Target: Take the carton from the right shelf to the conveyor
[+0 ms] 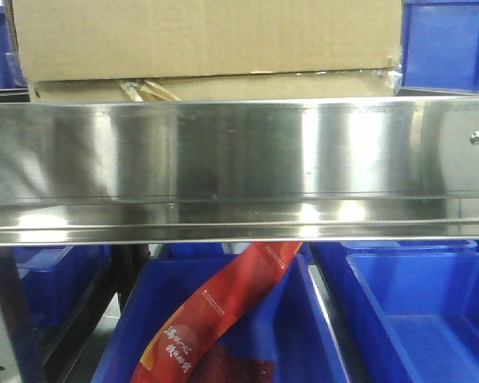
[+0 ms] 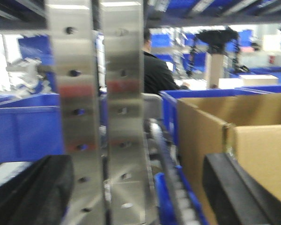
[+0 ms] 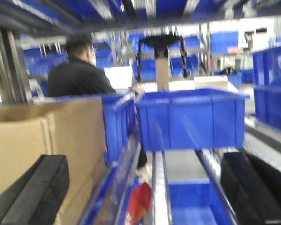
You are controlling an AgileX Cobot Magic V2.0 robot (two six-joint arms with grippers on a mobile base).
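On your left gripper (image 2: 133, 164) the jaws are spread wide. The carton (image 2: 206, 126) sits just past the right jaw, and a perforated steel upright (image 2: 77, 117) stands ahead, nearer the left one. Your right gripper (image 3: 140, 161) is the same deal: jaws wide apart, carton behind the left jaw, blue bin (image 3: 192, 117) dead ahead between the 2. The carton's up on the right shelf (image 1: 239, 152).

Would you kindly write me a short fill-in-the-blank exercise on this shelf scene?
1. The carton above the shiny front of the right shelf is plain ___ cardboard.
2. The bin to the carton's right is ___.
3. The right shelf's single screw sits near its ___ end.
4. The left gripper and right gripper both stand ___, holding nothing.
Missing words: brown; blue; right; open.
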